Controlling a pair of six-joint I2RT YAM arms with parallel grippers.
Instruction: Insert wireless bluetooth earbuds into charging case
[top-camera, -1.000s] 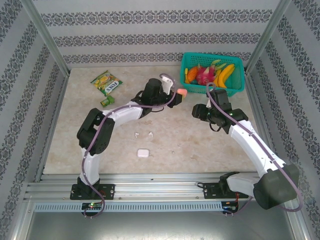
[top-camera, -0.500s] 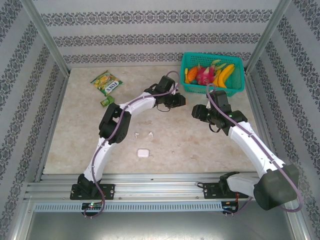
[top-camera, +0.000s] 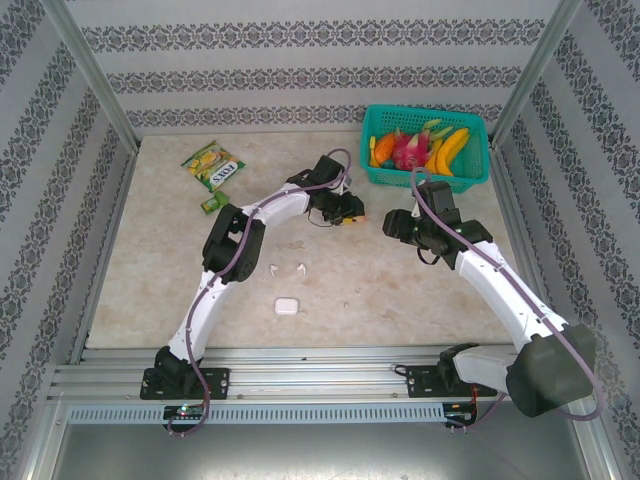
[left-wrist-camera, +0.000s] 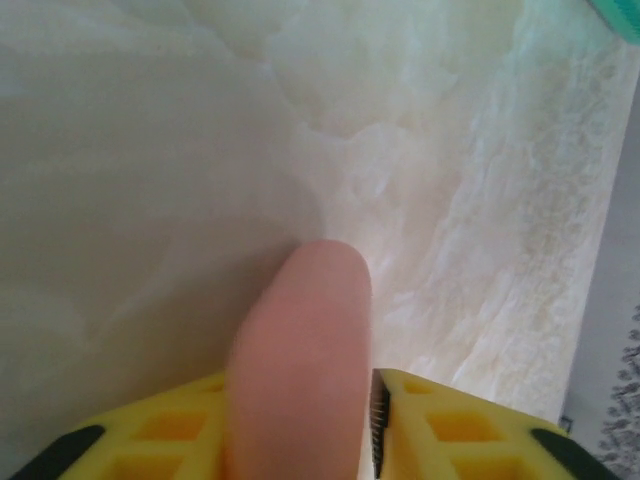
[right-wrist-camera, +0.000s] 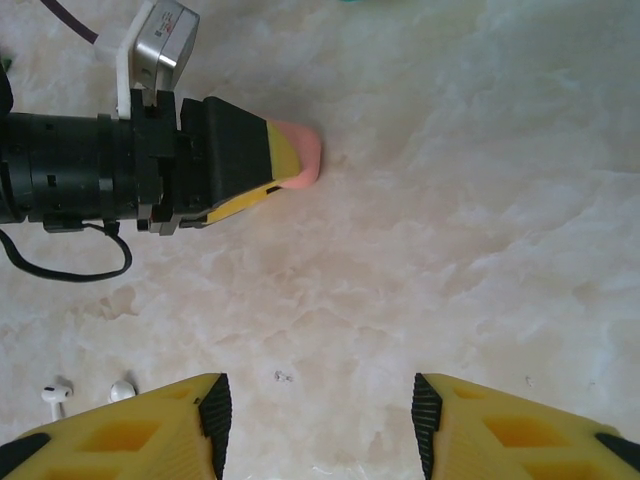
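A coral-pink charging case stands between the yellow fingers of my left gripper, its far end on the table. The jaws stand slightly off it: a thin gap shows at the right pad, and the case's left edge is blurred. Two white earbuds lie loose on the table, left of my right gripper, which hangs open above bare table. From above, those earbuds lie near the middle. A white charging case sits shut in front of them.
A teal basket of toy fruit stands at the back right, just behind my right gripper. A snack packet and a small green packet lie at the back left. Metal posts frame the table's sides.
My left arm has stretched out and brought the pink case down onto the table. Its jaws have just eased apart. The right arm has barely moved.
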